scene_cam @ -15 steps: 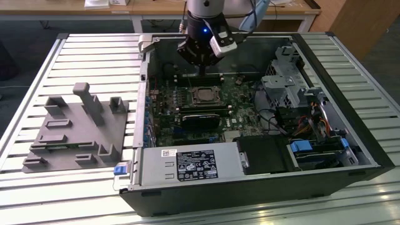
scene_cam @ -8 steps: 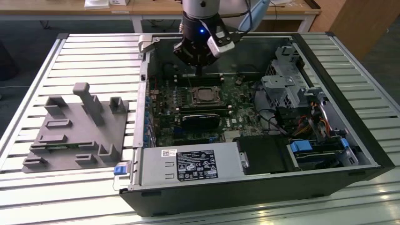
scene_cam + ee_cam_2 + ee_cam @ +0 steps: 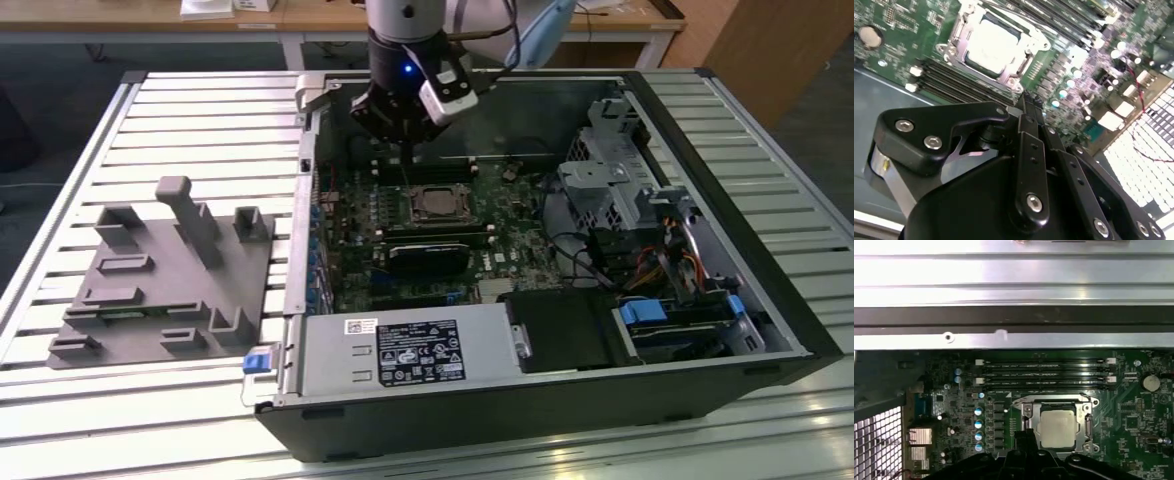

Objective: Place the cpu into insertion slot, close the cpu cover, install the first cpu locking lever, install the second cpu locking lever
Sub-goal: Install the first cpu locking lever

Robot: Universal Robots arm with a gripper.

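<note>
Gripper (image 3: pixel 1021 100): black fingers pressed together, gripping nothing, tips just beside the cpu cover's corner.
Cpu (image 3: pixel 1056 428): dull silver top, lying flat inside the insertion slot (image 3: pixel 1080 427) on the green board.
Cpu cover (image 3: pixel 1054 404): metal frame down around the chip.
Locking levers: cannot tell whether latched.
Case (image 3: pixel 694 130): lying open on a slatted table (image 3: pixel 200 110).

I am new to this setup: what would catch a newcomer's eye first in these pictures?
First, the open black computer case on the slatted metal table, its green circuit board exposed. Then the black gripper hanging over that board, close to the flat silver-grey square cpu, which lies framed by the thin silvery metal cpu cover. On the exterior view's left stands a grey plastic fixture.
</note>
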